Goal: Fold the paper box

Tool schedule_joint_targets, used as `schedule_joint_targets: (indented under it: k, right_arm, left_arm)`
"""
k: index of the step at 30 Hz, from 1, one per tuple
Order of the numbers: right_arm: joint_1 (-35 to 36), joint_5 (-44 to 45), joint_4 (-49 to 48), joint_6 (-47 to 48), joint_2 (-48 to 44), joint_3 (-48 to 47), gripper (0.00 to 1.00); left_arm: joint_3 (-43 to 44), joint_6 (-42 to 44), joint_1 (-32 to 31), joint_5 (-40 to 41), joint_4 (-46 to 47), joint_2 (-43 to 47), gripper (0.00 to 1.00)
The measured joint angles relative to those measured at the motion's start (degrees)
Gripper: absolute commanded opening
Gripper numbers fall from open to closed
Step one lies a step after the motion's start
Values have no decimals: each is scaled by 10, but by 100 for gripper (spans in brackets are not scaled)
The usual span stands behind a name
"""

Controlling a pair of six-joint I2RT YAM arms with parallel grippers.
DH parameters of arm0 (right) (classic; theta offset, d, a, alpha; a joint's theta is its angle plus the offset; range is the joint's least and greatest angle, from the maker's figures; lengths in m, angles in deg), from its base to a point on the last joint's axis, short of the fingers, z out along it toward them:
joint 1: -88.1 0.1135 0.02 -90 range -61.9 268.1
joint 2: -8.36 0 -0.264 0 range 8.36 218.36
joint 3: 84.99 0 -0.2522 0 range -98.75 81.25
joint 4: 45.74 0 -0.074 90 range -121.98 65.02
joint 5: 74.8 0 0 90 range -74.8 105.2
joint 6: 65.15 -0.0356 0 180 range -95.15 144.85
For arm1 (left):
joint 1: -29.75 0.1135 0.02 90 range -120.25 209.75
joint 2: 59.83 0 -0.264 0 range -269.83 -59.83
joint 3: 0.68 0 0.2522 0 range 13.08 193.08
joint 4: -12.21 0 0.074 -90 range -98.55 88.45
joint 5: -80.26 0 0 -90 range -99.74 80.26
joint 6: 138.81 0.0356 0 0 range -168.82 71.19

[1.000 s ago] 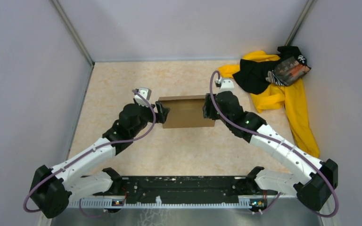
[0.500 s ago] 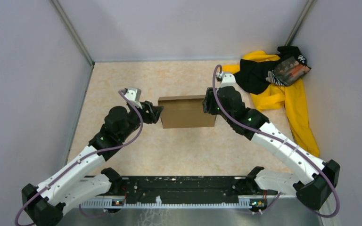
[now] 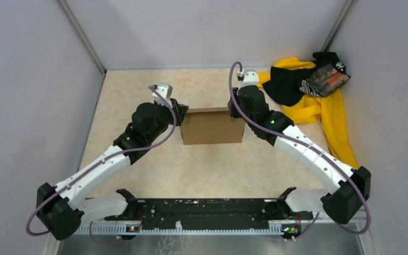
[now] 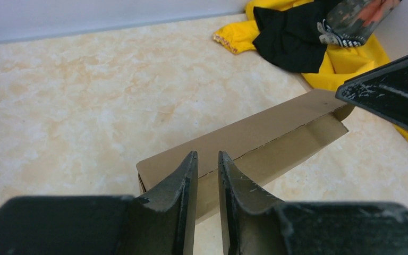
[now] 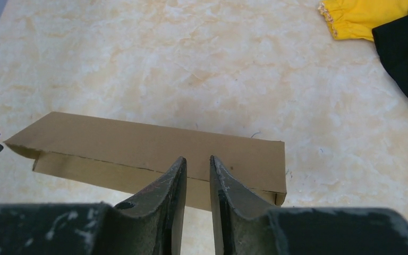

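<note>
Paper box [image 3: 212,126] sits mid-desk [image 3: 191,170], btwn both arms. Left gripper [image 4: 207,159] & right gripper [image 5: 197,164] are each nearly together above the box's flap; no edge pinched. Risk: uneven squeeze buckles the cardboard or skids the box.

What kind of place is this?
Probably a robot test booth: plain walls fence a marbled table, a left arm and right arm are mounted at its edge, with a paper box between them.
</note>
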Motion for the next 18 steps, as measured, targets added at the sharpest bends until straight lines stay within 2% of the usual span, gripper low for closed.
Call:
schedule_joint_targets:
  k: [9,13,18]
  right_arm:
    - [-27,-3,-38,5,10,30,19]
    - [-28,-8,-80,-9,-3,111,13]
    - [-28,-7,-192,-49,-55,221,10]
  left_arm:
    - [-27,-6,1,2,31,-35,24]
    - [-56,-21,1,2,43,-33,22]
    - [-124,-56,1,6,90,-19,21]
